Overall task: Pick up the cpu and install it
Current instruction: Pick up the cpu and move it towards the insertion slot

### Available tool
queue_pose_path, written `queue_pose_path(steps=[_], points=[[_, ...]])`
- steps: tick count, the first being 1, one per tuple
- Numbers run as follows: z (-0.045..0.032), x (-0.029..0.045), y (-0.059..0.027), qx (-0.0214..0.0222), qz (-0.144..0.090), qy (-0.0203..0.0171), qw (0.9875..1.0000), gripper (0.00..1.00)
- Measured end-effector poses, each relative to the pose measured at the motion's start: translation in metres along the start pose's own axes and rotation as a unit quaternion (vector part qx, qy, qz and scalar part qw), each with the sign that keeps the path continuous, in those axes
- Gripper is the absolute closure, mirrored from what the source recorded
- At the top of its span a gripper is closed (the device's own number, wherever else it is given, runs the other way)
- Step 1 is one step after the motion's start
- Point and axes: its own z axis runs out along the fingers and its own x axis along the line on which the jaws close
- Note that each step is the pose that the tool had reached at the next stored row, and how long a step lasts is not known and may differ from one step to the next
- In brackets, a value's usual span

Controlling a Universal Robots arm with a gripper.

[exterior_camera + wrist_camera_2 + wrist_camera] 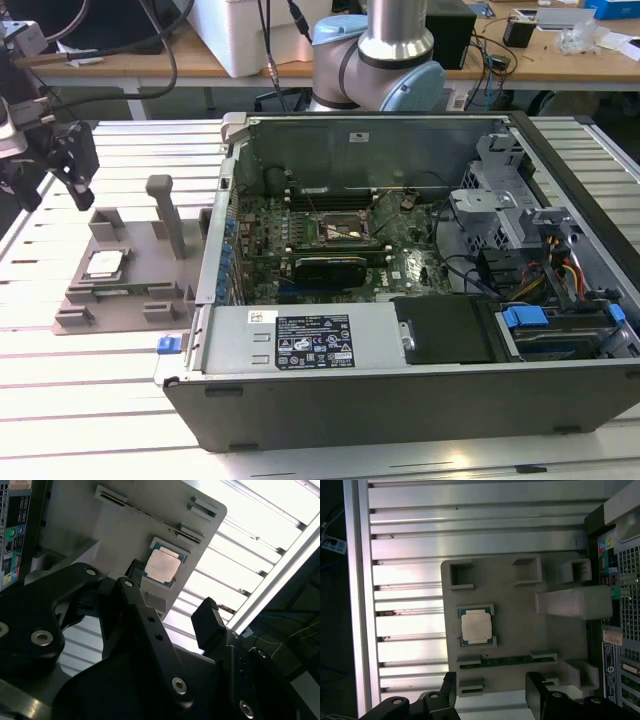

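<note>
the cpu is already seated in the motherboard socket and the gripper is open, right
No. The cpu lies in a recess of the grey tray outside the computer case, as the first wrist view shows. The gripper is open.

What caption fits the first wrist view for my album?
The open gripper hovers near a grey tray where the cpu sits in its pocket, beside the computer case.
</note>
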Motion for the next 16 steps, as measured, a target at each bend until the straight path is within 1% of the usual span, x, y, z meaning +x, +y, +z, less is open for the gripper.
queue_pose_path(steps=[16], points=[[0.0045, 0.0001, 0.0000, 0.0000, 0.000, 0.0000, 1.0000, 0.34]])
